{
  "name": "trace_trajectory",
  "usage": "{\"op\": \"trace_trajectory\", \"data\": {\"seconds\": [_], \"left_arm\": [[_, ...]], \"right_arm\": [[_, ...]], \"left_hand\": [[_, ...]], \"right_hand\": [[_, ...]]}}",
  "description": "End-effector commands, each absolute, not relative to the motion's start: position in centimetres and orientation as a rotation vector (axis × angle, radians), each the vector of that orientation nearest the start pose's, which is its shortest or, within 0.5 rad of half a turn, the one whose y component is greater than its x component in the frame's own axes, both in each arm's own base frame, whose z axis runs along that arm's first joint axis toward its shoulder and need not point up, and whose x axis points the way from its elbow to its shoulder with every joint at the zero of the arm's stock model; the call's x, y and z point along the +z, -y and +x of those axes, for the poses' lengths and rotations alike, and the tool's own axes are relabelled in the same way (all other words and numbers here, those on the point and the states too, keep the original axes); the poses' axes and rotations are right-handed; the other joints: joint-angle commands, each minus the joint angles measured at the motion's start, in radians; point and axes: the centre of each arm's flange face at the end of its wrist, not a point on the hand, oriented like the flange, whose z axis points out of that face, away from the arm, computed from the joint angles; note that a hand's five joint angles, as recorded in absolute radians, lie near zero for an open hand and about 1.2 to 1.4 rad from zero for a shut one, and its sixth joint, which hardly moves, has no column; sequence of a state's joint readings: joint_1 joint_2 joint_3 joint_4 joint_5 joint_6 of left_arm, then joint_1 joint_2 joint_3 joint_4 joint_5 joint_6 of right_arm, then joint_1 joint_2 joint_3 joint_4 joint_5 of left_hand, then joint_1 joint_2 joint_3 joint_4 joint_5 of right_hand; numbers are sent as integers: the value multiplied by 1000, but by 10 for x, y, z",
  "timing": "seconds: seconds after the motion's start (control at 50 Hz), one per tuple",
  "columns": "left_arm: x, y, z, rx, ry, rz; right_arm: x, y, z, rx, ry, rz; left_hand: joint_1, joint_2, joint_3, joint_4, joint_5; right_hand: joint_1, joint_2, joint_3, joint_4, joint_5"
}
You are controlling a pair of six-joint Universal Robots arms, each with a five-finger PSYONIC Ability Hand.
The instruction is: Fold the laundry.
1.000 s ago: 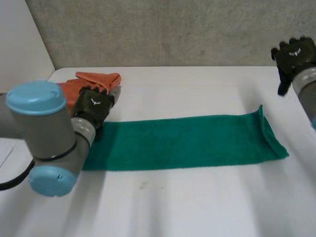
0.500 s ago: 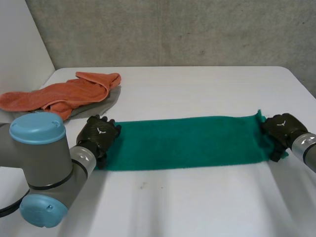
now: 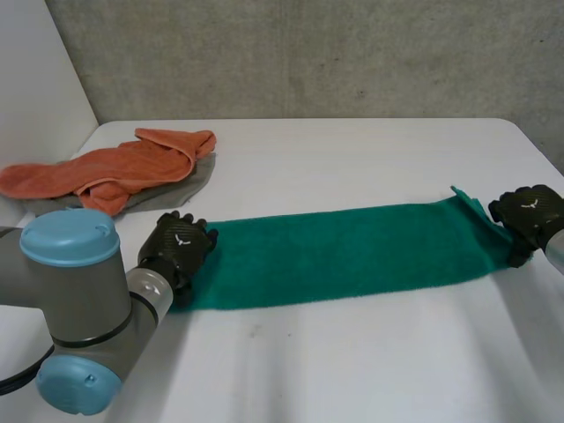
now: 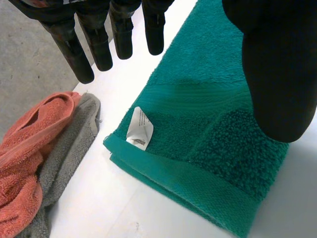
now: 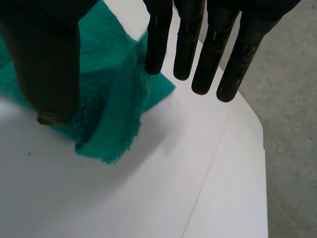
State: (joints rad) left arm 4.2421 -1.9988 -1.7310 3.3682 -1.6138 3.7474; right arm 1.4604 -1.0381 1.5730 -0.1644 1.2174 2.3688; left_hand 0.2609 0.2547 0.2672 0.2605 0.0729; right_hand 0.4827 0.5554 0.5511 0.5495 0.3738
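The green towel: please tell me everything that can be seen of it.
The green towel is terry cloth with a flat woven band near one end and a small white label at a corner there. Folded in layers, it lies on the white table as a long narrow strip. The left hand is over the label end, the right hand over the other, where a corner stands up rumpled. Both hands have straight fingers.

White table (image 3: 352, 370) before a rough grey concrete wall (image 3: 308, 53)
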Motion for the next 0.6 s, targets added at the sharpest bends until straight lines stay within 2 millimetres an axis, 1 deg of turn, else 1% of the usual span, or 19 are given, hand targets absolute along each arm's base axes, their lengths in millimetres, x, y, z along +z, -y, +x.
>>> {"op": "trace_trajectory", "data": {"seconds": [0.02,0.08,0.18,0.24,0.28,0.32,0.34,0.38,0.4,0.46,0.48,0.5,0.54,0.56,0.6], "left_arm": [[141,239,-264,-1709,-2167,1251],[141,239,-264,-1709,-2167,1251],[141,239,-264,-1709,-2168,1250],[140,240,-265,-1711,-2166,1250],[139,240,-265,-1707,-2168,1252],[137,239,-265,-1699,-2172,1255],[136,239,-265,-1696,-2175,1256],[136,240,-264,-1693,-2176,1255],[136,240,-264,-1693,-2176,1255],[136,239,-265,-1694,-2176,1257],[136,240,-264,-1692,-2176,1253],[136,240,-264,-1694,-2175,1253],[137,240,-264,-1694,-2175,1253],[137,240,-264,-1696,-2174,1250],[138,240,-263,-1696,-2173,1246]], "right_arm": [[140,370,126,-1894,-2441,-1269],[139,372,127,-1896,-2421,-1297],[120,377,127,-1847,-2434,-1320],[116,382,126,-1845,-2445,-1333],[110,386,124,-1839,-2454,-1355],[109,389,123,-1850,-2463,-1365],[111,394,120,-1869,-2479,-1361],[114,397,113,-1887,-2522,-1351],[117,401,102,-1897,-2597,-1318],[122,404,83,-1918,-2695,-1265],[130,405,75,-1945,-2732,-1241],[136,405,72,-1969,-2738,-1239],[152,406,71,-2030,-2727,-1251],[164,405,70,-2071,-2725,-1277],[174,404,71,-2091,-2720,-1312]], "left_hand": [[0,6,-7,0,13],[0,6,-7,0,13],[-3,3,-10,-3,10],[-3,3,-10,-3,10],[-3,3,-10,-3,10],[-3,3,-10,-3,10],[-3,3,-10,-3,10],[-3,3,-10,-3,10],[-3,3,-10,-3,10],[-3,3,-10,-3,10],[-3,3,-10,-3,10],[-6,0,-13,-6,7],[-6,0,-13,-6,7],[-6,0,-13,-6,7],[-6,0,-13,-6,7]], "right_hand": [[116,43,48,49,50],[125,52,56,58,59],[137,64,68,70,71],[169,96,100,102,103],[382,309,314,315,317],[804,731,735,737,738],[912,840,844,846,847],[914,841,845,847,848],[914,841,845,847,848],[914,841,845,847,848],[914,841,845,847,848],[914,841,845,847,848],[914,841,845,847,848],[914,841,845,847,848],[914,841,845,847,848]]}}
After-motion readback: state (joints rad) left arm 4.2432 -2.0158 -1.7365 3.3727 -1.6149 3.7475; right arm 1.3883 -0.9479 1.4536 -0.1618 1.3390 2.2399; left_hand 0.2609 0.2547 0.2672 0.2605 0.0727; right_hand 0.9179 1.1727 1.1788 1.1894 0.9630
